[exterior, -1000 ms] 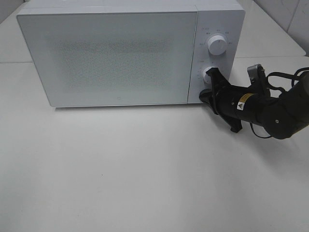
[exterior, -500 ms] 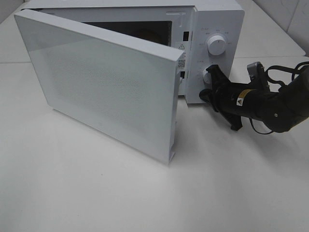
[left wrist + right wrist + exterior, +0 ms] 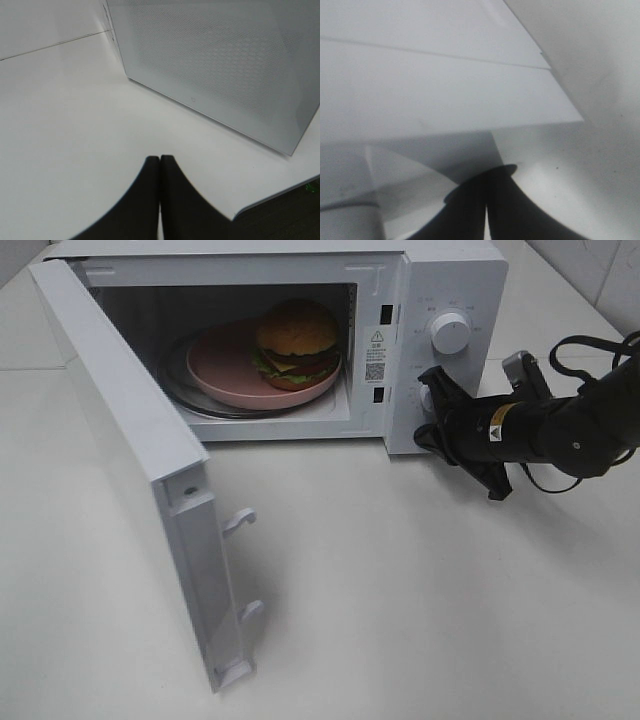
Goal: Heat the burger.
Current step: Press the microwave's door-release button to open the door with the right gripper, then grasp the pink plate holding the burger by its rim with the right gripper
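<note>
Burger (image 3: 296,340) on pink plate (image 3: 222,372) inside microwave (image 3: 455,280)

A plain white table (image 3: 400,620) fills most of the high view, evenly lit, with only soft shadows. A thin seam (image 3: 25,368) crosses it at the upper left. White wall tiles (image 3: 605,275) show in the upper right corner. The left wrist view shows the white table and the microwave's door.
</note>
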Controlling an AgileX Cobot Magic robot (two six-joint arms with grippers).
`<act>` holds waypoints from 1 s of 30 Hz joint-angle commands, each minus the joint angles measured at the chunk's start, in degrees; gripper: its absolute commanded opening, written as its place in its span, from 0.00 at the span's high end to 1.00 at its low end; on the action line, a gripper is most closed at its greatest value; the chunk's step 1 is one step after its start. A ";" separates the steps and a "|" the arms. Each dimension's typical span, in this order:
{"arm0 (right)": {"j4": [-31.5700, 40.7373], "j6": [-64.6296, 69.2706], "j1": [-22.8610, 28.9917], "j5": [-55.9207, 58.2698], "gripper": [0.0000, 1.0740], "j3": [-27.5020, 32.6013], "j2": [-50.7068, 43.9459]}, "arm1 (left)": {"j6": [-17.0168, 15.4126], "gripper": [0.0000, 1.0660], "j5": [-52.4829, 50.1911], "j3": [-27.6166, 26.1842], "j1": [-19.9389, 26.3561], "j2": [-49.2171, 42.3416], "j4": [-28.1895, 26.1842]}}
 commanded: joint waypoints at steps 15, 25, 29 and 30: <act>-10.31 -4.41 -0.40 4.64 1.00 4.07 -10.83 | -0.29 1.00 -0.74 0.11 0.06 -1.09 0.00; -10.54 -19.94 -0.40 4.98 0.98 9.97 -15.87 | -0.23 1.00 -0.74 0.11 0.06 -1.09 0.00; -11.63 -28.93 -0.40 4.53 0.98 11.00 -17.07 | -0.23 1.00 -0.74 0.11 0.06 -1.09 0.00; -12.66 -31.23 -0.40 4.53 0.97 11.06 -17.30 | -0.23 1.00 -0.74 0.11 0.06 -1.09 0.00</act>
